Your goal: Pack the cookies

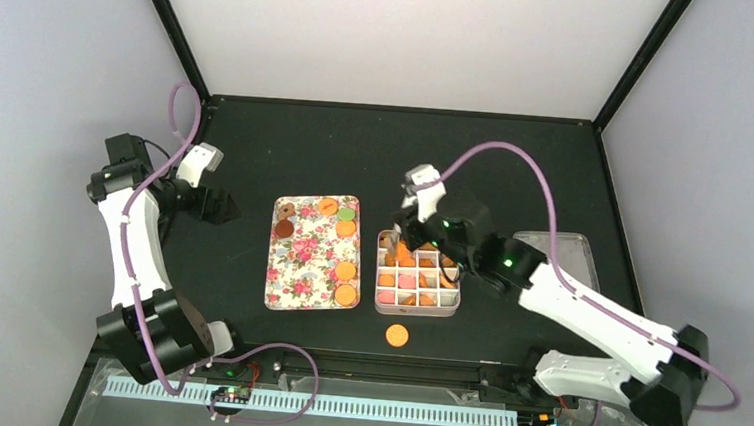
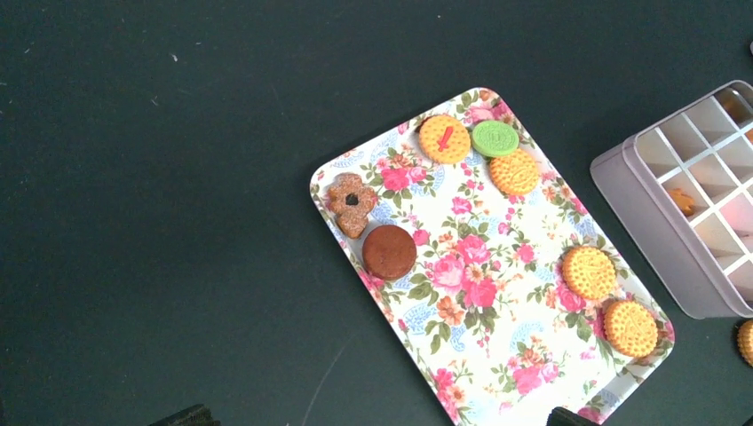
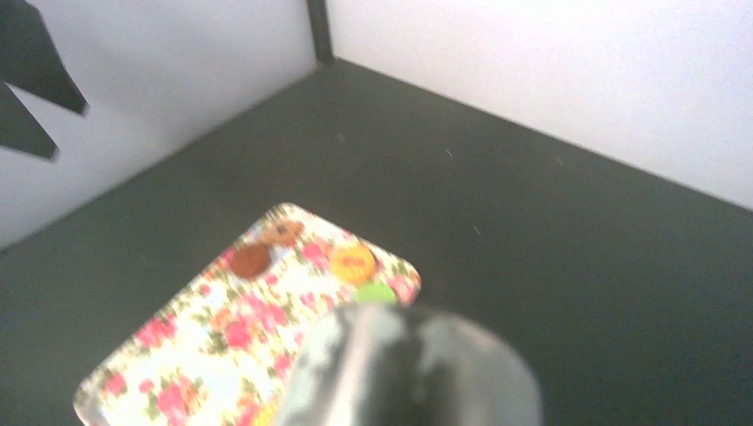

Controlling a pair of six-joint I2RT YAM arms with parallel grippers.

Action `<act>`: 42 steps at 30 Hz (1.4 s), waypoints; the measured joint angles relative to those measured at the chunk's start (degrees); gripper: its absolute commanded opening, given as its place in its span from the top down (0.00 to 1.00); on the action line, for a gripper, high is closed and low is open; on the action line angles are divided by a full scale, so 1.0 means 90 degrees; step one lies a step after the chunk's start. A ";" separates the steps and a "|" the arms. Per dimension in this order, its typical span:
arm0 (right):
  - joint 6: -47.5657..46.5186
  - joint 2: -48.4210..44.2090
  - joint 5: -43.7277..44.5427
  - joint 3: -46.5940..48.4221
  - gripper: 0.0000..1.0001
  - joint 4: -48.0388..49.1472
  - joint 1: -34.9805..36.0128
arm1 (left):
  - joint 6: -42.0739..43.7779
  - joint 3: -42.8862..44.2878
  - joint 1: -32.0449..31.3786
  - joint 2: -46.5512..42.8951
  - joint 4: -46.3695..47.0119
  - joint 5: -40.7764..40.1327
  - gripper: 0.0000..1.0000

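Observation:
Several cookies lie on the flower-patterned tray [image 1: 305, 258]: a brown one [image 2: 389, 251], a green one [image 2: 495, 138] and golden ones such as [image 2: 589, 272]. More cookies fill the white divided box [image 1: 416, 310] to the tray's right. One orange cookie [image 1: 397, 336] lies loose on the table in front of the box. My right gripper [image 1: 407, 230] hangs over the box's far left corner, shut on the metal tongs [image 3: 408, 368], whose blurred grey end fills the bottom of the right wrist view. The tong tips are hidden. My left gripper [image 1: 221, 207] stands open and empty, left of the tray.
A clear flat lid or container [image 1: 571, 252] lies right of the box, partly under the right arm. The box's left wall [image 2: 661, 257] shows at the right of the left wrist view. White walls close the table at the back.

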 measured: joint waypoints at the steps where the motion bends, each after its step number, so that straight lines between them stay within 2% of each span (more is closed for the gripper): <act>1: 0.0061 -0.0277 0.0126 -0.0199 0.90 -0.0219 0.0002 | -0.0002 -0.0002 -0.0024 0.0015 0.0010 0.0022 0.01; 6: 0.0430 -0.1593 0.0695 -0.0942 0.89 -0.1387 -0.0036 | -0.0002 -0.0015 -0.0214 0.0044 0.0044 0.0073 0.01; 11: 0.0848 -0.2409 0.0959 -0.1217 0.89 -0.2171 -0.0034 | -0.0007 -0.0022 -0.0423 0.0100 0.0066 0.0075 0.01; 21: 0.1056 -0.2514 0.1013 -0.1430 0.88 -0.2555 -0.0034 | -0.0034 -0.0027 -0.0512 0.0100 0.0068 0.0070 0.01; 29: 0.0787 -0.1744 0.0967 -0.0891 0.88 -0.2035 -0.0034 | -0.0034 -0.0027 -0.0534 0.0097 0.0061 0.0063 0.01; 37: 0.0410 -0.0187 0.0542 0.0180 0.88 -0.1071 -0.0034 | -0.0044 -0.0027 -0.0534 0.0131 -0.0007 -0.0219 0.01; 42: 0.0330 0.0206 0.0410 0.0270 0.87 -0.0850 -0.0034 | -0.0044 -0.0024 -0.0534 0.0338 -0.0029 -0.0350 0.01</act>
